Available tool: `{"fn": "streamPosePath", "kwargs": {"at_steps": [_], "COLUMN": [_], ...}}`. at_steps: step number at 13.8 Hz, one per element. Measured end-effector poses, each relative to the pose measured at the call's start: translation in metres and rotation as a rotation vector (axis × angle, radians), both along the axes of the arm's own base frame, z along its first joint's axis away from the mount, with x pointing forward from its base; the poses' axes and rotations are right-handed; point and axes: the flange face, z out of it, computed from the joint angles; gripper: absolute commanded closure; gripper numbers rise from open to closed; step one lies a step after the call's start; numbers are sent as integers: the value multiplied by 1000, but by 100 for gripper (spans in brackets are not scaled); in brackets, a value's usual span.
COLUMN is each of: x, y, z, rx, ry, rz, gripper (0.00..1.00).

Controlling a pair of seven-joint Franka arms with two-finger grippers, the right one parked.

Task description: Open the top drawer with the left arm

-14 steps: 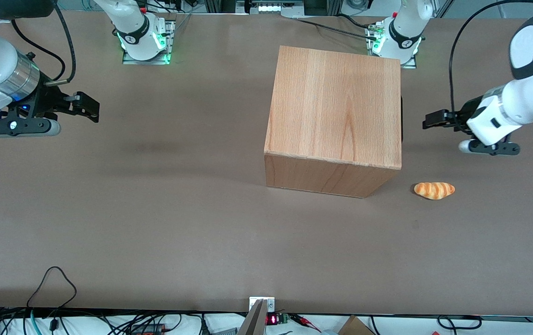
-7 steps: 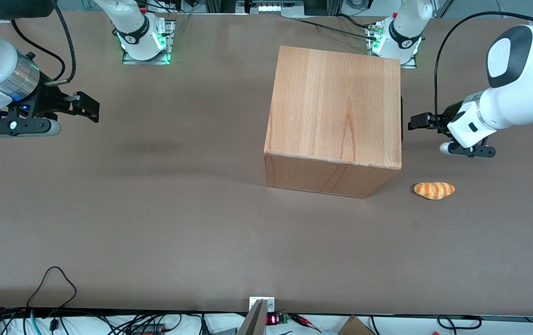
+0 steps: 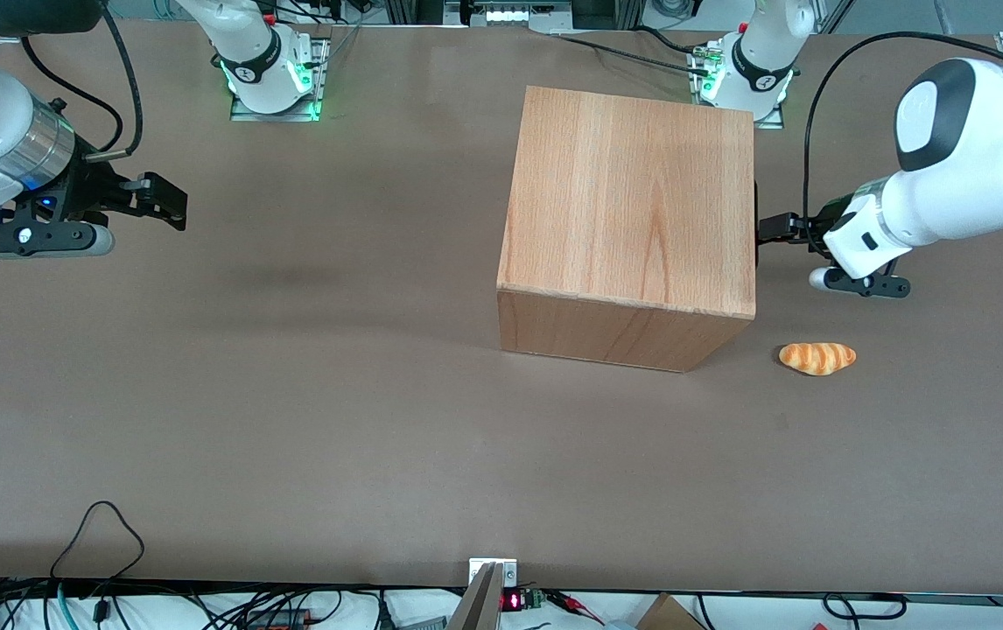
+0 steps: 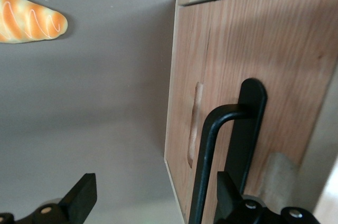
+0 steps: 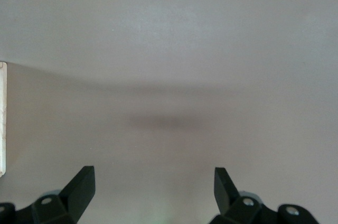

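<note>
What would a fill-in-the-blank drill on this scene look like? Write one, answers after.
1. The gripper has its fingers ____.
2. The bar handle on the drawer is colored ____.
3. The bread lies on the ____, apart from the cabinet.
4. The drawer is ____.

Answers: open; black; table; closed

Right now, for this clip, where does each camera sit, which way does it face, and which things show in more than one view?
Front view: high above the table's front edge, looking down on the wooden cabinet, bread roll and left arm, its pincer at the cabinet's side.
Left wrist view: on the working arm, facing the top drawer and its black handle; open pincer fingertips show.
Right wrist view: faces bare table; parked fingertips show.
Shared: front and left wrist views both show the roll and cabinet.
</note>
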Motion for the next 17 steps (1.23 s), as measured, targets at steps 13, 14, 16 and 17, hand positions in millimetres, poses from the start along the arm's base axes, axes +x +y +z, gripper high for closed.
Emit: {"fn": "streamPosePath", "kwargs": {"at_steps": [13, 14, 16, 17], "x": [-11, -11, -12, -12], "y": [-4, -4, -4, -3], "z": [-29, -31, -32, -32], "rx": [-9, -9, -11, -13], "ry": [5, 4, 3, 1], "rz": [-48, -51, -58, -64], "gripper": [0, 0, 0, 0]}}
